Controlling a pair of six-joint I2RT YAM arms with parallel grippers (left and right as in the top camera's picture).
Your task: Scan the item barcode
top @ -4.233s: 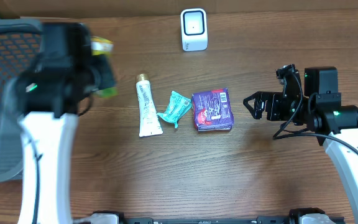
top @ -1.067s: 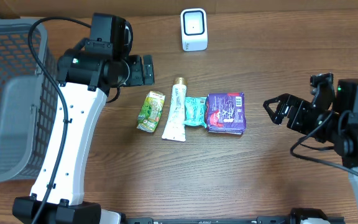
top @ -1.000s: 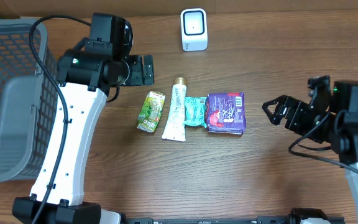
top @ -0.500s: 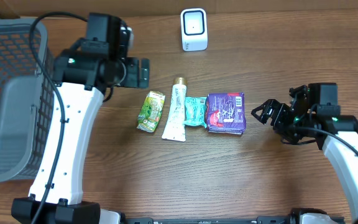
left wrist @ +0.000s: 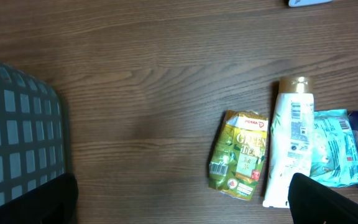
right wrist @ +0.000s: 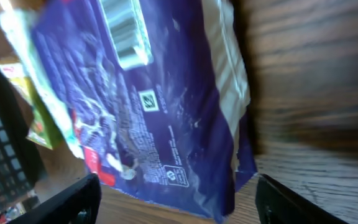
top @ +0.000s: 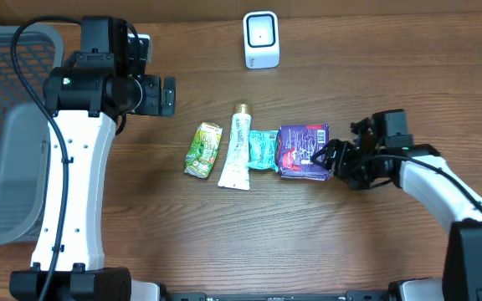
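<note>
Four items lie in a row on the table: a green packet (top: 201, 150), a white tube (top: 238, 147), a teal packet (top: 263, 150) and a purple packet (top: 304, 151). The white scanner (top: 261, 39) stands at the back. My right gripper (top: 331, 159) is low at the purple packet's right edge. In the right wrist view the purple packet (right wrist: 160, 106) lies close in front of the spread jaws of my right gripper (right wrist: 178, 186). My left gripper (top: 166, 95) hangs open up and to the left of the row, holding nothing. The left wrist view looks down on the green packet (left wrist: 240, 163) and the white tube (left wrist: 291, 149).
A grey mesh basket (top: 7, 125) fills the left side of the table, and its corner (left wrist: 17, 143) shows in the left wrist view. Bare wooden tabletop lies in front of the row of items.
My right gripper has moved left and down to the purple packet's edge, and its jaws have narrowed a little. My left arm has drawn back to the left.
</note>
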